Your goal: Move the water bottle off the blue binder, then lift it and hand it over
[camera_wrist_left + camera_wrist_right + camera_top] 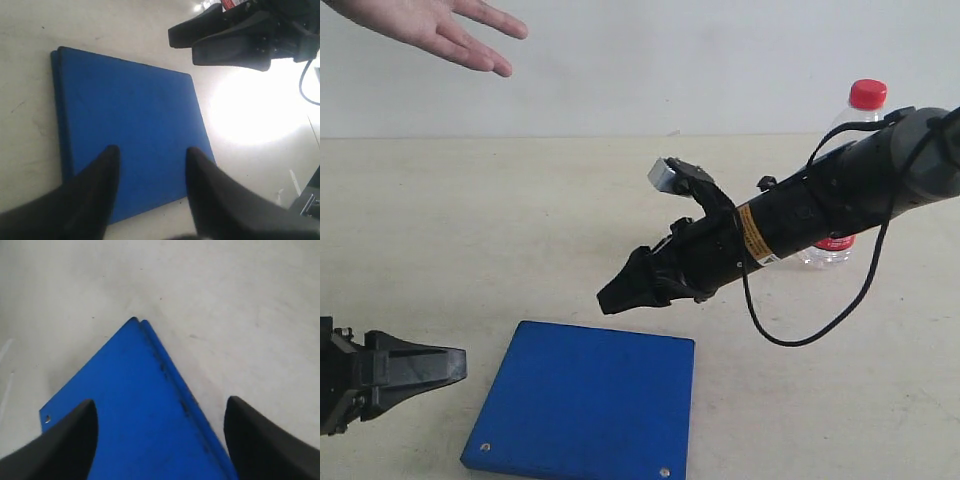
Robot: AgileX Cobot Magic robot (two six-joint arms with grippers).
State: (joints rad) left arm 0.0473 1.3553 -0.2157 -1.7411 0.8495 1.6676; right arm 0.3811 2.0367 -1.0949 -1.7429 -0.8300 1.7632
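Note:
The water bottle (pixel 865 105) stands upright on the table at the back right, its red cap showing above my right arm, which hides most of its body. The blue binder (pixel 585 405) lies flat near the front edge with nothing on it. My right gripper (pixel 615 298) hangs in the air above the binder's far edge, open and empty; its wrist view shows the jaws (pixel 160 401) wide apart over a binder (pixel 140 415) corner. My left gripper (pixel 460 365) hangs in the air, left of the binder, open and empty (pixel 152 152), pointing across the binder (pixel 130 130).
A person's open hand (pixel 430 25) reaches in, palm up, at the top left above the table. A black cable (pixel 800 335) loops down from my right arm. The right gripper (pixel 220 42) also shows in the left wrist view, beyond the binder.

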